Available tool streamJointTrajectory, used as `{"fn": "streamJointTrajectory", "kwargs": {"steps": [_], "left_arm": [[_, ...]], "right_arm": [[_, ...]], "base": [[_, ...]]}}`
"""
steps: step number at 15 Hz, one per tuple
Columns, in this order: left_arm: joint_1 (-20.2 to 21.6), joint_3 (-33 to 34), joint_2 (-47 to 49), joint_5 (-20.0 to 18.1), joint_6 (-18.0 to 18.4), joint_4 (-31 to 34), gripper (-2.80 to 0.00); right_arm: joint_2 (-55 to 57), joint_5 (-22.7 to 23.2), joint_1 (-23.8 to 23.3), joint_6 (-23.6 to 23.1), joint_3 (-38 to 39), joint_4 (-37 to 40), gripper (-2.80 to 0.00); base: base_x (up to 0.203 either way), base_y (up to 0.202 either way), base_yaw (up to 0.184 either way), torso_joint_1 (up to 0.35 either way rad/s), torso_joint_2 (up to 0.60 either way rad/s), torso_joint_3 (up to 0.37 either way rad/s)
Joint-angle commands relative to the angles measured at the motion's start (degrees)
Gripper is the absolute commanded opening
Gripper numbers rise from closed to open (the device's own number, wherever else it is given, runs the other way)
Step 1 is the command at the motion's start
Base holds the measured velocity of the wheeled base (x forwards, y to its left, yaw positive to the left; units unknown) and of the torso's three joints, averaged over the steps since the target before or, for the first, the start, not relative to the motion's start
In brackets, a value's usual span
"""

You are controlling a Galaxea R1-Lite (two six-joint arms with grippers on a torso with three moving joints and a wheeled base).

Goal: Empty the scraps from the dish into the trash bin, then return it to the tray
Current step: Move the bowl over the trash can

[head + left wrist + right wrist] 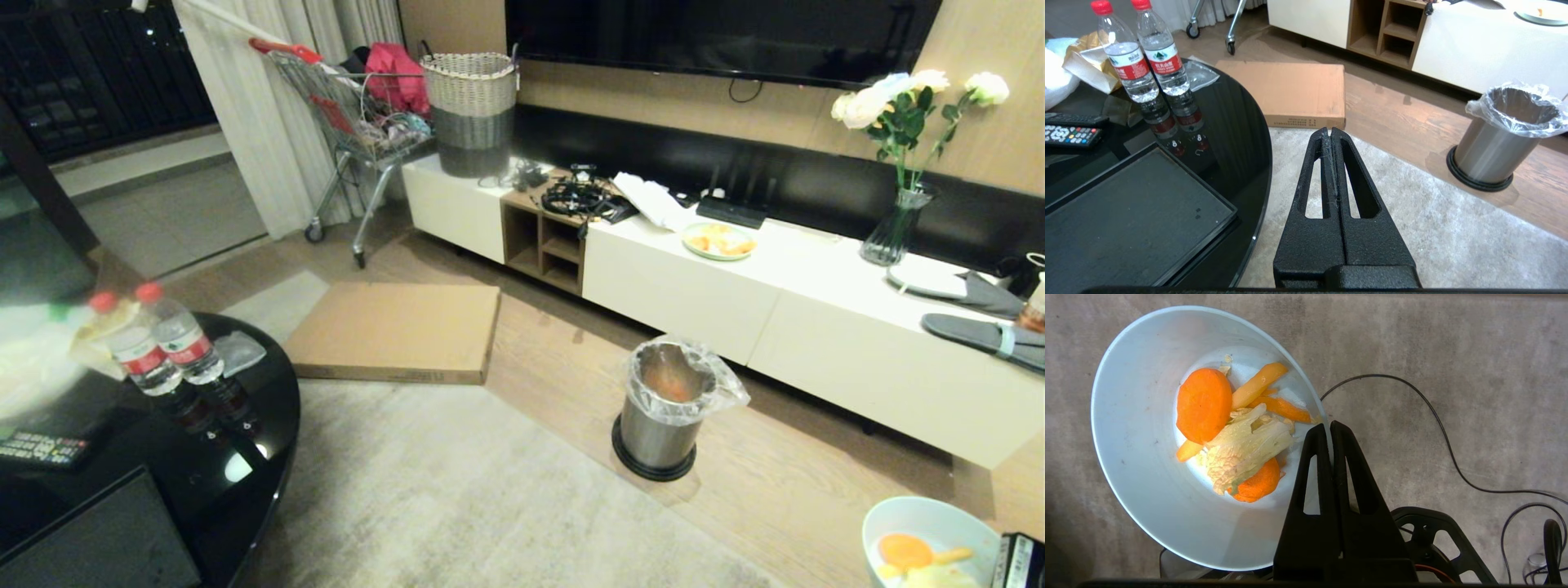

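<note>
Right gripper (1329,428): you have its jaws pinched on the rim of the dish (1147,465), one finger inside, one outside. In the head view the dish sits at about 5 o'clock, at the frame's lower right corner, over the rug.
Scraps (1237,433): orange slices and a pale leafy piece lie loose in the bowl's bottom; none has gone out yet.
Trash bin (665,408): you see it at about 4 o'clock from the head view's centre, on the wood floor, bag liner flaring around the mouth, well apart from the dish.
Spill risk: you hold the dish by a thin edge grip only; any tilt on the way lets the scraps slide onto the rug.
Slip risk: a smooth rim in a narrow pinch can rotate or drop if you swing fast.
Miss risk: the bin mouth is small; tipping before the dish is over it puts food on the floor or liner edge.
Tray (1126,220): it lies bare on the black table, at 8 o'clock in the left wrist view.
Left gripper (1332,134): pressed together, idle beside the table.
</note>
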Motion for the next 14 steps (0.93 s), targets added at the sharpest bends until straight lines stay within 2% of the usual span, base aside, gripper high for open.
{"fn": "streamJointTrajectory", "kwargs": {"steps": [1,4,6,14], "left_arm": [[0.0,0.0,0.0,-0.1,-0.1,0.2,-2.80],[0.0,0.0,0.0,-0.1,-0.1,0.2,-2.80],[0.0,0.0,0.0,-0.1,-0.1,0.1,-2.80],[0.0,0.0,0.0,-0.1,-0.1,0.1,-2.80]], "right_arm": [[0.8,-0.4,0.0,0.2,0.1,0.0,-2.80],[1.9,-0.4,0.0,0.9,0.3,-0.1,-2.80],[2.8,-0.5,0.0,3.0,-0.3,-0.1,-2.80],[5.4,-0.5,0.0,2.9,-0.4,-3.1,-2.80]], "base": [[0.000,0.000,0.000,-0.011,0.00,-0.115],[0.000,0.000,0.000,0.004,0.00,-0.168],[0.000,0.000,0.000,0.001,0.00,-0.195],[0.000,0.000,0.000,0.003,0.00,-0.200]]}}
